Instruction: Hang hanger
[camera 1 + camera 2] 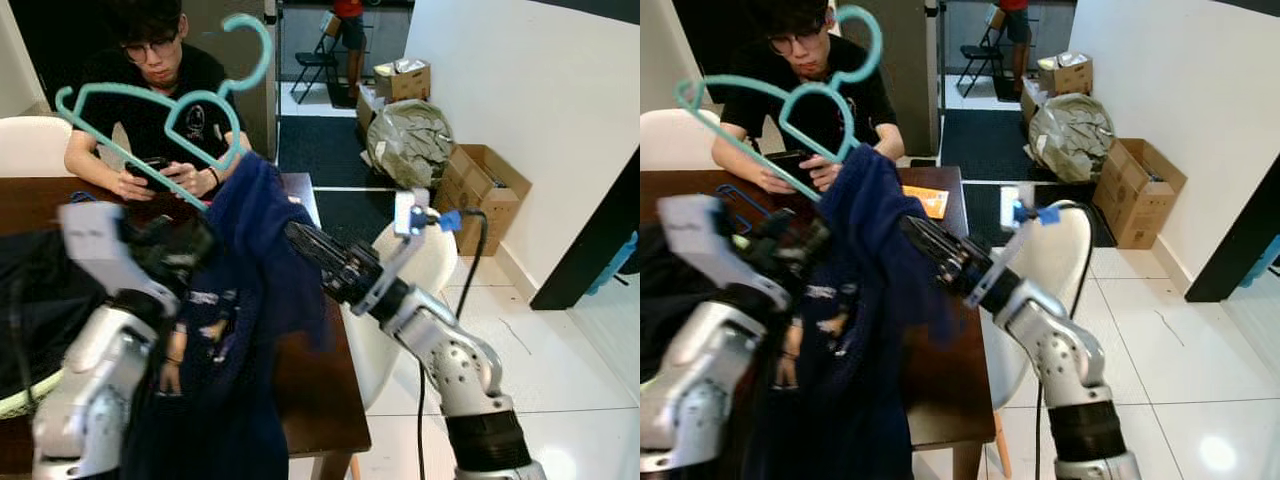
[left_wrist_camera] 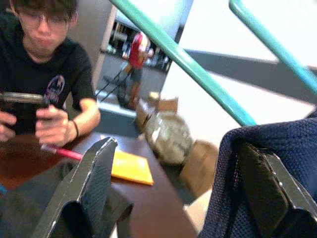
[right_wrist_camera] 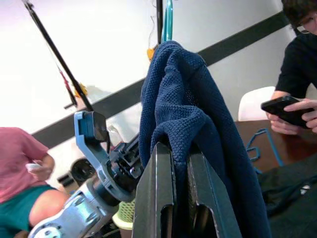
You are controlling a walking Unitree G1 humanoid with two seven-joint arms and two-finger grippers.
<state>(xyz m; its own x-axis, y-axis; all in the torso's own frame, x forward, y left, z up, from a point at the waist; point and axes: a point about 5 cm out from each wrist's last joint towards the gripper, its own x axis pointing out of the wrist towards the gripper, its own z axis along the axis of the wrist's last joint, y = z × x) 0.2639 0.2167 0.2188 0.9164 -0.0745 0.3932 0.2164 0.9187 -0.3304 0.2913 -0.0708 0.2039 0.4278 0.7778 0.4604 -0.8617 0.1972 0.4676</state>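
Observation:
A teal plastic hanger [image 1: 150, 95] is up in the air over the table, its hook [image 1: 262, 35] pointing up. A navy blue garment [image 1: 260, 270] drapes over one of its ends and hangs down past the table edge. My right gripper [image 3: 181, 148] reaches in from the right and is shut on a fold of the navy garment [image 3: 173, 94]. My left gripper [image 2: 176, 146] is just below the hanger's bar [image 2: 198, 69] with its fingers wide apart. One of its fingers [image 2: 267, 188] lies against the navy cloth. What holds the hanger up is hidden by the garment.
A person [image 1: 150, 90] sits at the far side of the dark wooden table [image 1: 320, 400] using a phone. Black cloth [image 1: 40, 290] lies on the table's left, and an orange paper [image 1: 930, 200] at its far corner. A white chair [image 1: 425, 265] stands right; cardboard boxes [image 1: 485, 190] line the wall.

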